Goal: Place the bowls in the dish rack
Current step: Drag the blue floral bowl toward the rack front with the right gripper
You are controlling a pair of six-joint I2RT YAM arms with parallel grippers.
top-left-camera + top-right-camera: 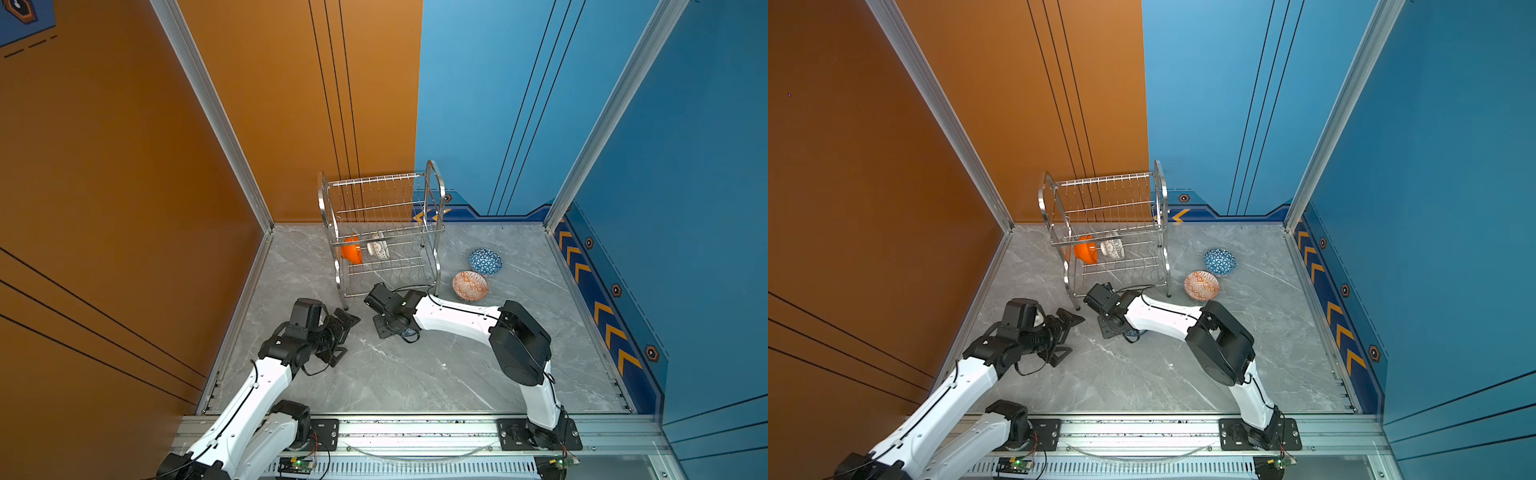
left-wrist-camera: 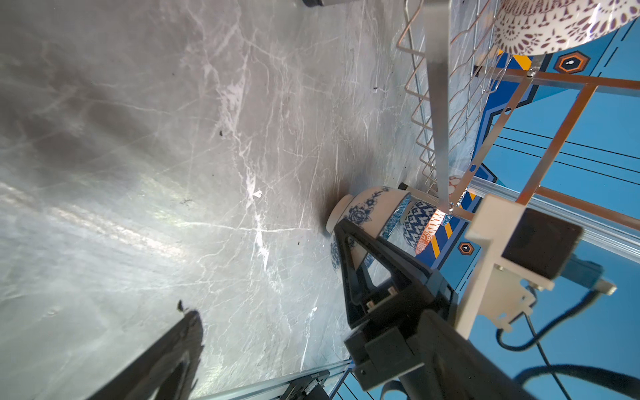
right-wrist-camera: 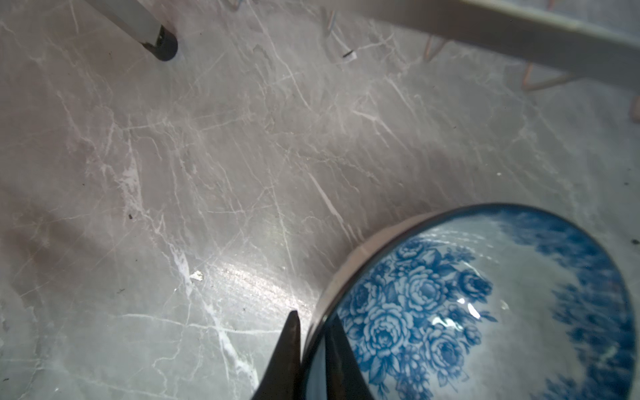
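The dish rack (image 1: 432,199) (image 1: 1160,199) stands at the back of the marble floor. A plain orange bowl (image 1: 351,251) (image 1: 1086,250) and a white lattice bowl (image 1: 380,248) (image 1: 1113,247) stand on edge on its lower shelf. In front of the rack, my right gripper (image 3: 311,322) is shut on the rim of the blue-white floral bowl (image 3: 485,311) (image 2: 367,211), which is tilted low over the floor. Both top views hide that bowl under the arm. My left gripper (image 1: 345,337) (image 1: 1068,336) is wide open and empty, left of it. The blue triangle bowl (image 1: 485,262) and orange-white geometric bowl (image 1: 470,286) sit upright to the right of the rack.
A rubber-tipped rack foot (image 3: 164,45) stands close to the held bowl. Orange and blue walls enclose the floor on three sides, and a metal rail (image 1: 415,432) with both arm bases runs along the front.
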